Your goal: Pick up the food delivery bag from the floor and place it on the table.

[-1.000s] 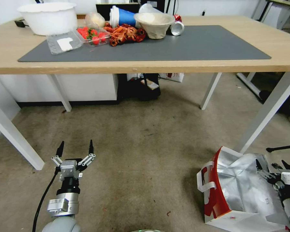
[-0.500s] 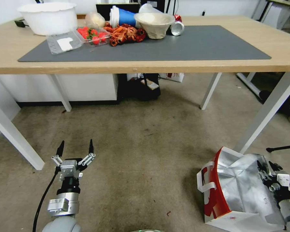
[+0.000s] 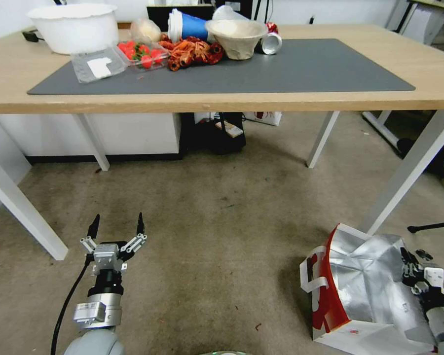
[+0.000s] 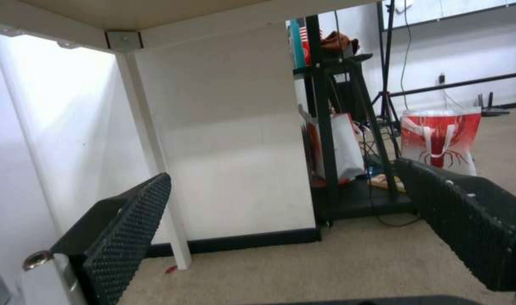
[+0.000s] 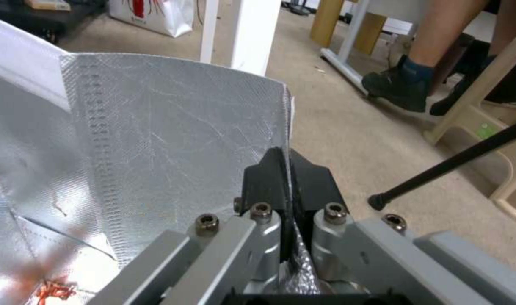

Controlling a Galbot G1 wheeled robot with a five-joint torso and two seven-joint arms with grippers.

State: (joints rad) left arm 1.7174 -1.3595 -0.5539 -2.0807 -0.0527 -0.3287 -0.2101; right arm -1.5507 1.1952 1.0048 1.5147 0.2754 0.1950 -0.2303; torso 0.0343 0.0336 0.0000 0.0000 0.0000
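Floor (image 3: 222,256): right gripper (image 5: 288,178) pinching bag (image 3: 365,276) wall

Food delivery bag (image 3: 367,291): silver foil lining w/ fine crosshatch, red side panel, white strap handles. Floor (image 3: 222,231): dull brownish-grey, dark stains. Table (image 3: 15,69): light wood top, white legs; mat (image 3: 306,66) dark grey. Right gripper (image 5: 286,178): black fingers, silver metal body. Left gripper (image 3: 116,226): black tips.

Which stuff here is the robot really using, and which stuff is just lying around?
For the job: bag, pinched at its wall by the right end effector; floor.

Lying about: white bowl, strawberries, blue cup, can.
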